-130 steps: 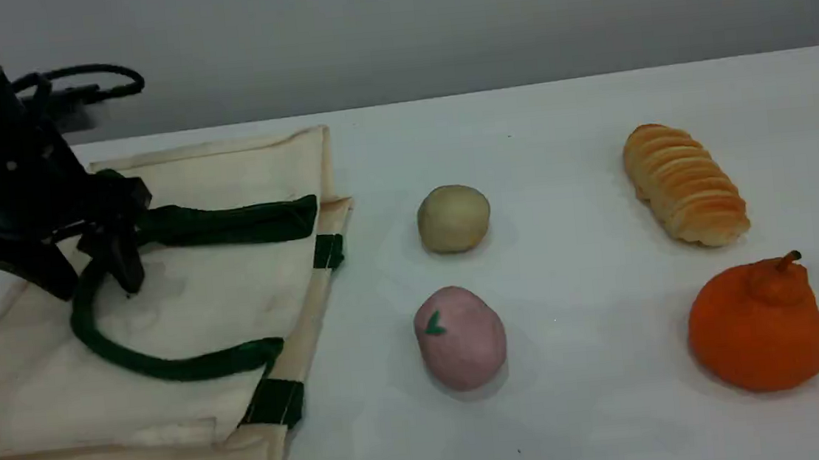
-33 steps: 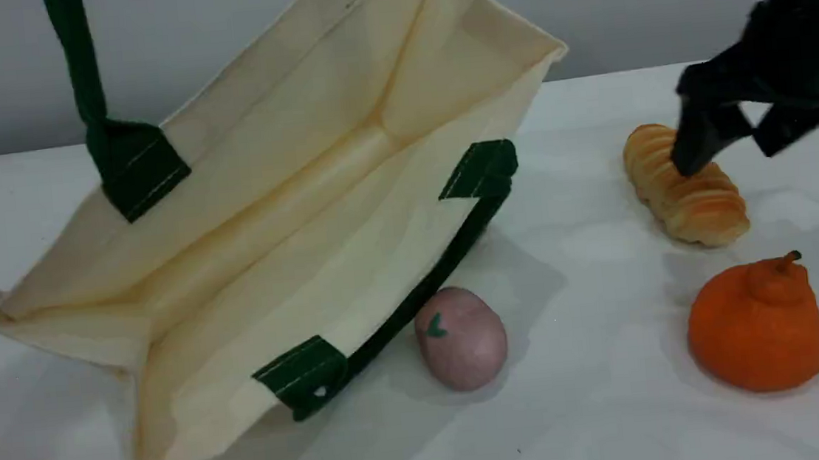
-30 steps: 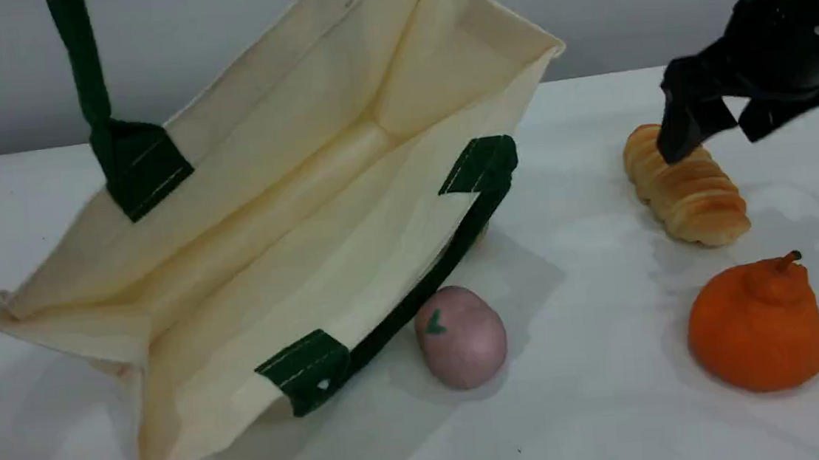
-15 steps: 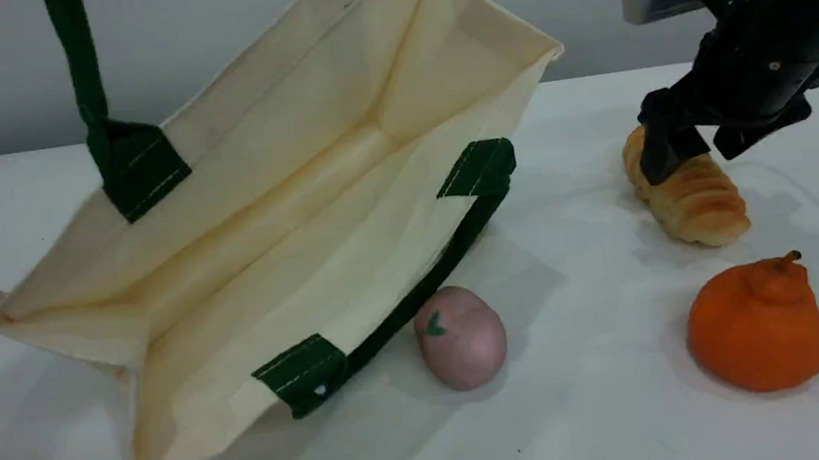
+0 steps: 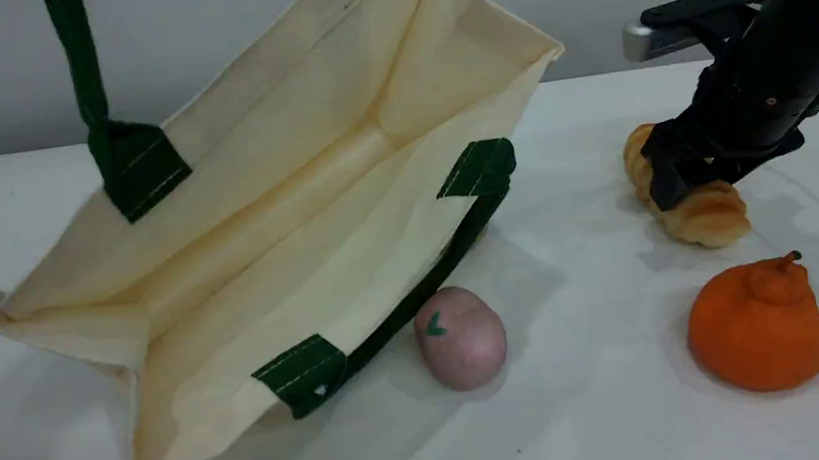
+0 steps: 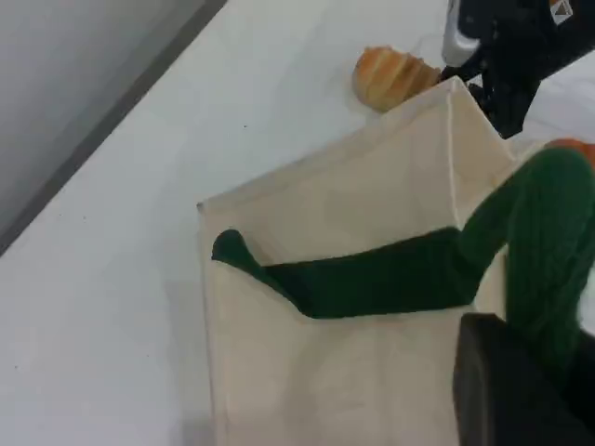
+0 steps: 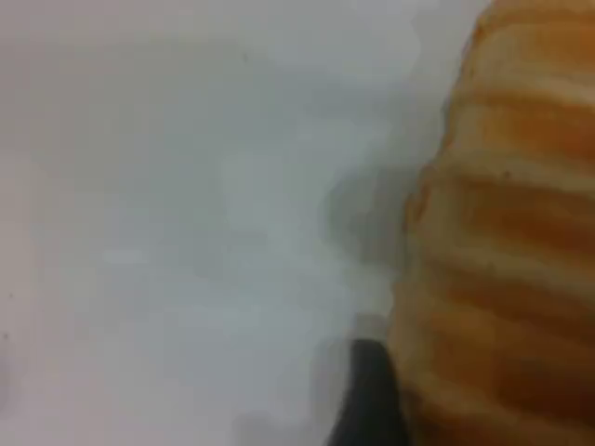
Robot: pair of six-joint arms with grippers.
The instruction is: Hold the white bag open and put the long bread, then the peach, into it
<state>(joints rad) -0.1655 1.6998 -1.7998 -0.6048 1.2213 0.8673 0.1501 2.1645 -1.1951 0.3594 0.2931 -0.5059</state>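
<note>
White tabletop [image 5: 603, 406]; ridged golden long bread [image 5: 708, 215]; canvas white bag [image 5: 290, 218].

Bag mouth [image 5: 319, 215] agape, unobstructed

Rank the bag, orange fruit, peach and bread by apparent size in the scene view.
1. The bag, by far the largest.
2. The orange fruit.
3. The bread: the right gripper covers its middle, and it lies farther back.
4. The peach, somewhat smaller than the orange fruit.
</note>
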